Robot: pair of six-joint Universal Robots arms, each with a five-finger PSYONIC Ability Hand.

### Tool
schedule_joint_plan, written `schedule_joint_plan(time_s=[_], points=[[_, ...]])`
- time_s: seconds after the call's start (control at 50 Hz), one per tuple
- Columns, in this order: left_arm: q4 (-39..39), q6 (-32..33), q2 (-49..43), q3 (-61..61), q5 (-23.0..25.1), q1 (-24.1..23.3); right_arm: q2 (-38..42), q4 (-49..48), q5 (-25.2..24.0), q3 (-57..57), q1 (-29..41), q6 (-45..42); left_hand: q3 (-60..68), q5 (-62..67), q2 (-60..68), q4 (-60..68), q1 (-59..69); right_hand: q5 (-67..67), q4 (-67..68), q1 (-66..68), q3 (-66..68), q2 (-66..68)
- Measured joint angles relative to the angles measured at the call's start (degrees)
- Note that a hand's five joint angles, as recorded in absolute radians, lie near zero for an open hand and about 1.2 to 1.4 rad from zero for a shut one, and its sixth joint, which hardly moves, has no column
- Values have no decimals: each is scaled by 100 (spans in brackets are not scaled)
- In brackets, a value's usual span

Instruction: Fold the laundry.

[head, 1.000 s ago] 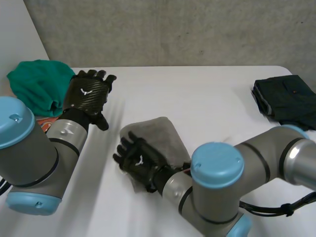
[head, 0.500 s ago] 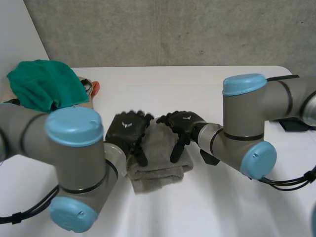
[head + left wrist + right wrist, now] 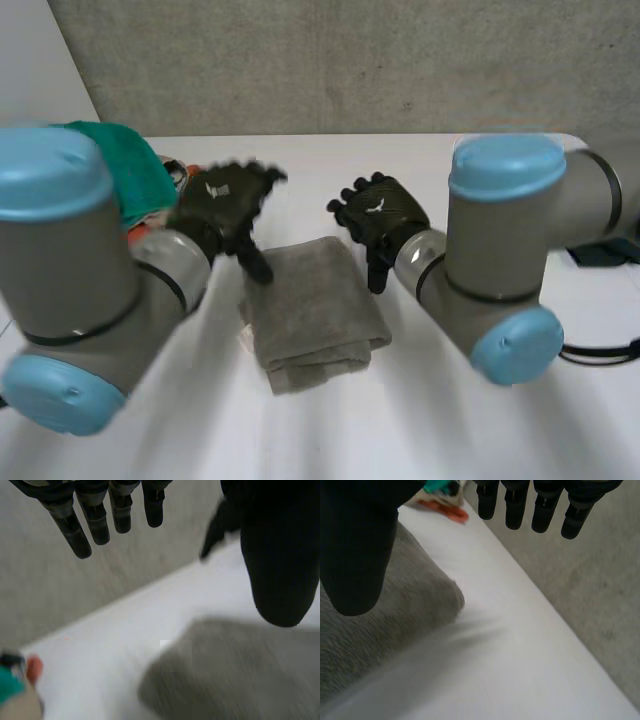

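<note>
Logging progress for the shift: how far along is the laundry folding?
Done: the grey towel lies folded on the table. In hand: nothing; the left hand and right hand are open by its far corners. Remaining: the green cloth sits bunched, unfolded.

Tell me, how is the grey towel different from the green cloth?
The grey towel is folded flat; the green cloth is bunched in a heap. The grey towel lies in the middle of the white table; the green cloth sits far left, partly behind the left arm. Both are soft laundry, unheld.
</note>
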Motion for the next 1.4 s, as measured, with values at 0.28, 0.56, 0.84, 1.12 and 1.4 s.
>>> schedule_joint_plan(time_s=[0.28, 0.56, 0.84, 1.12, 1.4], points=[[173, -9, 535, 34, 3415, 893, -559, -2018, -121, 2734, 665, -52, 0, 0, 0, 0, 0, 0, 0, 0, 0, 0], [176, -5, 523, -193, 3810, 799, 233, -3341, -138, 2691, 608, -133, 0, 0, 0, 0, 0, 11, 10, 2, 11, 5], [196, -21, 510, -166, 3795, 769, 663, -3438, -186, 2010, 592, -58, 0, 0, 0, 0, 0, 4968, 5472, 4575, 5373, 5320], [211, -76, 576, 245, 3785, 760, 480, -3402, -192, 624, 47, 343, 0, 0, 0, 0, 0, 4989, 5535, 4575, 5373, 5320], [285, -294, 841, 569, 3786, 700, -66, -3384, -835, -510, -2323, 540, 0, 0, 0, 0, 0, 5065, 5584, 4575, 5390, 5320]])
